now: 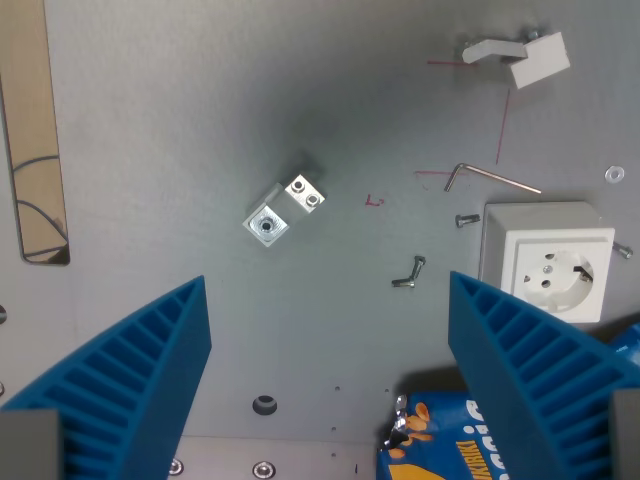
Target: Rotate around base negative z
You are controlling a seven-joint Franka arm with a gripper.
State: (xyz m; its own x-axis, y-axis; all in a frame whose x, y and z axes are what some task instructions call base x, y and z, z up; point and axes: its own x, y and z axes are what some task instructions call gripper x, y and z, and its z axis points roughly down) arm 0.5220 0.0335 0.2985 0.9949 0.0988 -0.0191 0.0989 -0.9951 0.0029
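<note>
Two blue ribbed plastic fingers (130,390) of the gripper (330,385) fill the lower corners of the wrist view, set wide apart with nothing between them but bare plate, so the jaws stand open. Between and below them lies a blue and orange printed foil packet (435,440), cut off by the bottom edge and partly hidden behind the finger on the wrist view's right. A dark round hole (264,404) in the grey metal table plate (200,150) sits to the left of the packet.

Beyond the fingertips, near the middle, lies the small silver aluminium block with threaded holes (284,210), turned at an angle and clear of everything else. To its right lie a small dark bent screw or clip (408,273), hard to make out, and a white square wall socket (550,260) just above the right finger. A thin steel hex key (490,178) lies just beyond the socket, with a short dark bolt (466,219) between them.

Farthest off, up and to the right of the block, rests a white plastic bracket piece (520,55). Far left of the block, a tan wooden strip (30,130) borders the plate.
</note>
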